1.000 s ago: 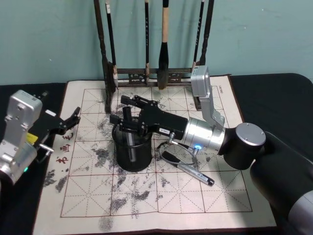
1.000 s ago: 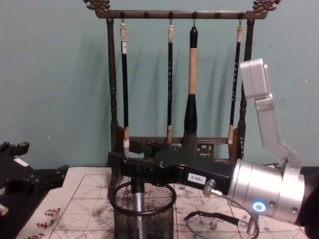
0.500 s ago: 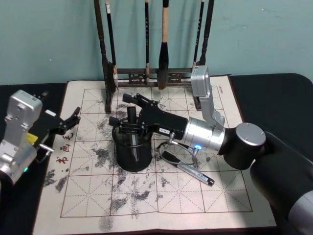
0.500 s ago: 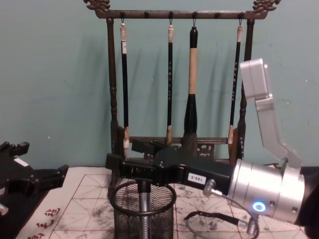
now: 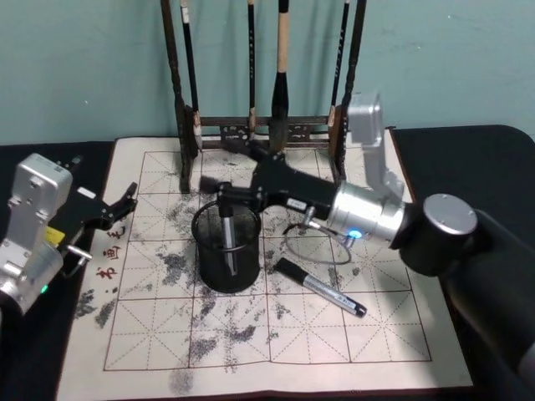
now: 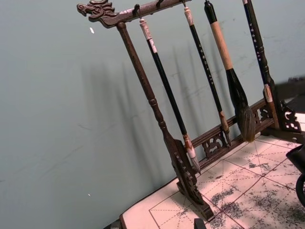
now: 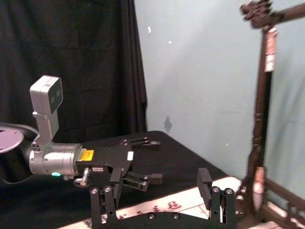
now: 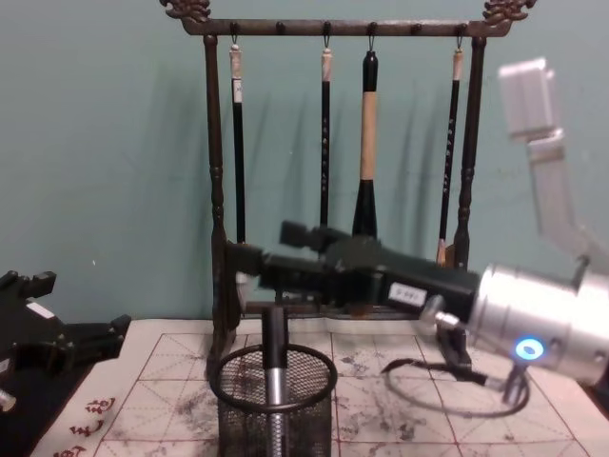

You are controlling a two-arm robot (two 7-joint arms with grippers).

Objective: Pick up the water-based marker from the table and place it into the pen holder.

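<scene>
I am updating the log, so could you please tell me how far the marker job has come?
Done: a silver-barrelled, black-capped marker stands in the round black wire-mesh pen holder. In hand: nothing; the right gripper is open above its far rim, the left gripper parked open off to the left. Left: probably only withdrawing, though a second marker lies on the ink-stained gridded mat.

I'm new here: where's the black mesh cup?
In the head view the cup stands centre-left on the mat, under the right gripper, a pen upright inside.
</scene>
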